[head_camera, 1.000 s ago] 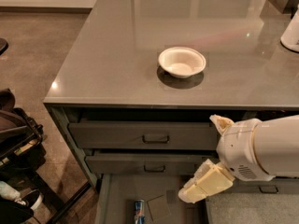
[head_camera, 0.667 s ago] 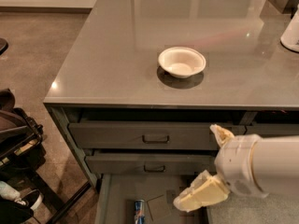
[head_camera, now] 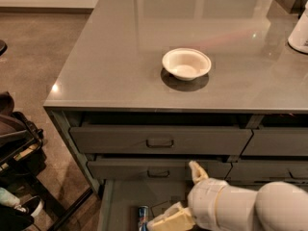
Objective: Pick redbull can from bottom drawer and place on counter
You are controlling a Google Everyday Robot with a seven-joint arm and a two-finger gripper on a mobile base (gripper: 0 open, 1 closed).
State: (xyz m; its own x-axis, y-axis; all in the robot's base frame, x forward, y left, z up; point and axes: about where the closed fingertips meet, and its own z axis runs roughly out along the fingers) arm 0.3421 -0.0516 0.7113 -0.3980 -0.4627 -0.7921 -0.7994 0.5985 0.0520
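Observation:
The redbull can (head_camera: pixel 143 218) lies on its side on the grey floor of the open bottom drawer (head_camera: pixel 120 201), at the lower edge of the camera view; only its silver top and blue side show. My gripper (head_camera: pixel 171 219) is low over the drawer, just right of the can, its cream fingers (head_camera: pixel 174 221) pointing left toward it. The white arm (head_camera: pixel 240 208) fills the lower right and hides the drawer's right part. The glossy grey counter (head_camera: pixel 120 57) lies above the drawers.
A white bowl (head_camera: pixel 186 63) sits mid-counter. A white appliance (head_camera: pixel 301 30) stands at the counter's right edge. Two handled drawers (head_camera: pixel 160 141) are above the open one. Dark bags and a cart (head_camera: pixel 17 162) stand on the floor at the left.
The arm has dropped lower and moved left, bringing the gripper down into the drawer and closer to the can. The can and bowl have not moved.

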